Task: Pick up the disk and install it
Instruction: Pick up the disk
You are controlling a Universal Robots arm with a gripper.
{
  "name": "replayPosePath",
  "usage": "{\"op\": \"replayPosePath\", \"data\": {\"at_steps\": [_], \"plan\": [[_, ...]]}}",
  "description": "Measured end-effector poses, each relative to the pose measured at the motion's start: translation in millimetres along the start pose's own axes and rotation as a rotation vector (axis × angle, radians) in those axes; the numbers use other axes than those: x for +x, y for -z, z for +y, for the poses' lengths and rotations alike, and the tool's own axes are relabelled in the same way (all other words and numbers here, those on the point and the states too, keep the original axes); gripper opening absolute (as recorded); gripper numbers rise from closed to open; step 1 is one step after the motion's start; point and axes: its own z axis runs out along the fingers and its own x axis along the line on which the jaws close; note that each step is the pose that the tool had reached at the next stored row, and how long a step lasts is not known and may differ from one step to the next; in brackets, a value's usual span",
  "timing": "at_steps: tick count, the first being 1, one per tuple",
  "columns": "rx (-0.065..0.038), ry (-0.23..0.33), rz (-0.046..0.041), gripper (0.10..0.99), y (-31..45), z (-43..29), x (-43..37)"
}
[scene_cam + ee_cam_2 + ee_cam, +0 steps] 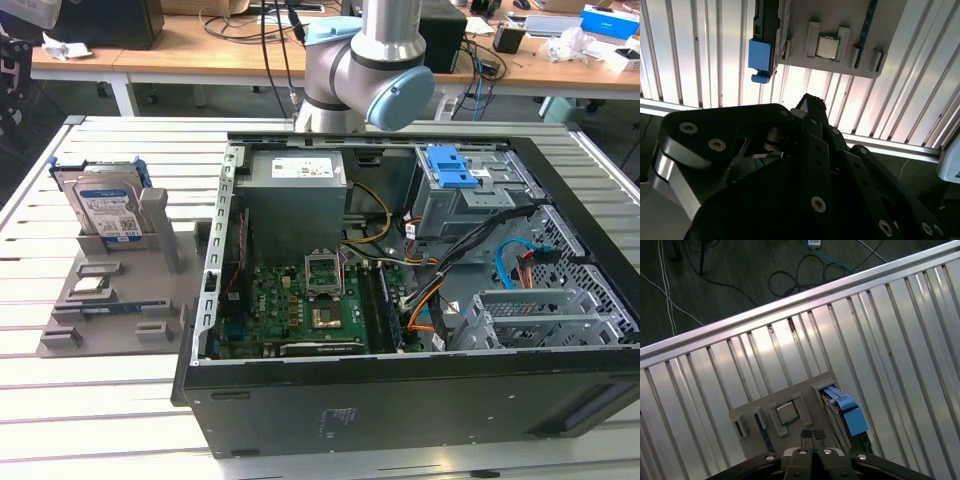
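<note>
The disk point(105, 208) is seen standing upright in a grey holder point(150, 290) on the slatted bench point(100, 420), at about 9 o'clock from the open computer case point(420, 400) in the exterior view. In the first wrist view the gripper point(813, 434) is held high over the bench, its fingertips clenched together on nothing, and the disk is left untouched, well apart from it.
</note>
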Motion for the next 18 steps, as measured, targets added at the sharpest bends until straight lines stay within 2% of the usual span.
{"op": "replayPosePath", "data": {"at_steps": [8, 13, 15, 17, 18], "plan": [[-0.001, 0.053, 0.0007, 0.106, 0.0, 0.0, 0.0], [-0.003, 0.108, 0.0014, 0.106, 0.0, -0.6, -0.2], [-0.008, 0.119, 0.0029, 0.106, 0.0, -1.2, -0.4], [-0.018, 0.142, 0.0060, 0.106, 0.0, -1.8, -0.7], [-0.019, 0.154, 0.0064, 0.106, 0.0, -1.9, -0.7]]}}
